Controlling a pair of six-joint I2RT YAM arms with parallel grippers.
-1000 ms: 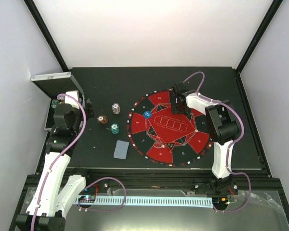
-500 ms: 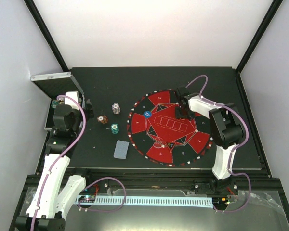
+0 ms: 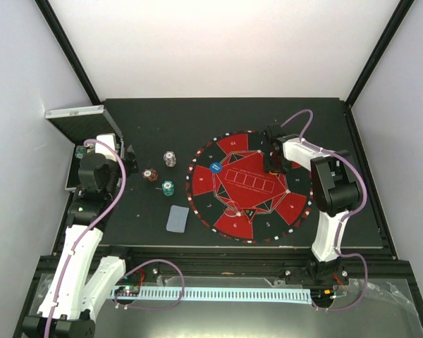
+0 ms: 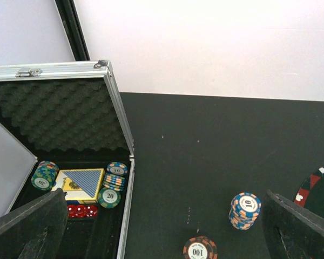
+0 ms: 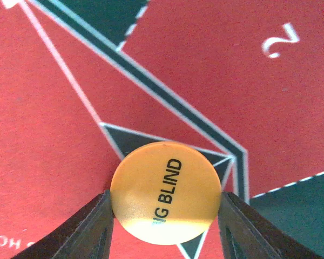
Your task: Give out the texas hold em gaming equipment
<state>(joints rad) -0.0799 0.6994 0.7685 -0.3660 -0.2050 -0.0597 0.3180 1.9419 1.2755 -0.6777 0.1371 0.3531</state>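
Distribution stood partly done: three chip stacks (image 3: 168,188), a card deck (image 3: 177,218) and the blue button (image 3: 215,167) lay out, while we pinched the orange disc (image 5: 166,191) in the right gripper (image 5: 166,226) over the mat (image 3: 250,201). Our left gripper (image 4: 162,234) gaped empty near the case (image 4: 59,121), where more chips (image 4: 109,197) and cards (image 4: 83,183) lay.

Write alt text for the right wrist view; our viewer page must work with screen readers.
An orange round button printed BIG BLIND sits clamped between the right gripper's two dark fingers at the bottom of the frame. Behind it lies the red-and-black mat with white lines and a numeral 2 at upper right.
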